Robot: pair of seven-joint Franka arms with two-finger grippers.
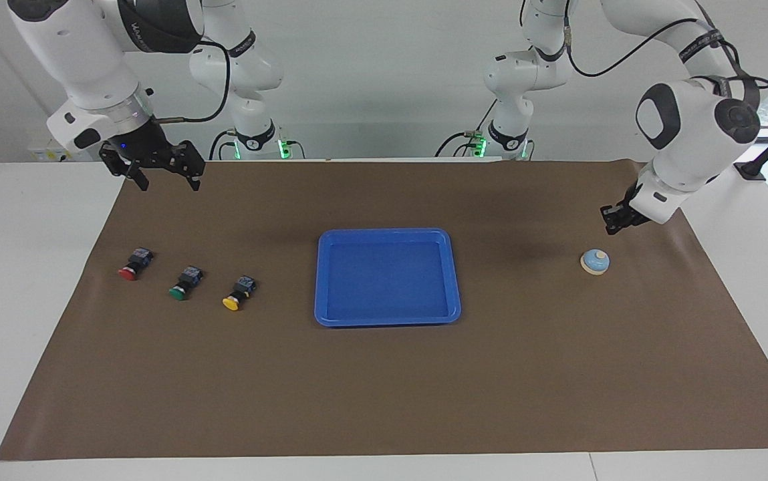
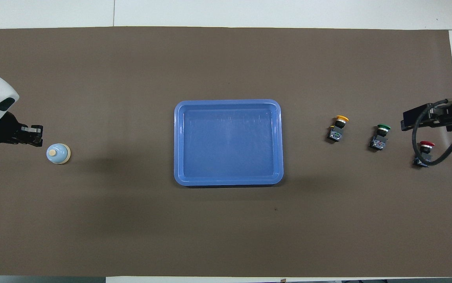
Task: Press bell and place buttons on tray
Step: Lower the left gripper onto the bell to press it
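1. Two grippers hang over the brown mat (image 1: 384, 401): the left gripper (image 1: 614, 224) has its fingertips pressed together, grips nothing, and hovers just beside the bell (image 1: 595, 262) without touching it.
2. The right gripper (image 1: 164, 179), spread wide and empty, waits over the mat's edge at the right arm's end.
3. Below it lie the red button (image 1: 134, 264), green button (image 1: 185, 283) and yellow button (image 1: 239, 293) in a row, apart from one another.
4. Bare mat separates the bell from the tray (image 1: 387, 318), which holds nothing.
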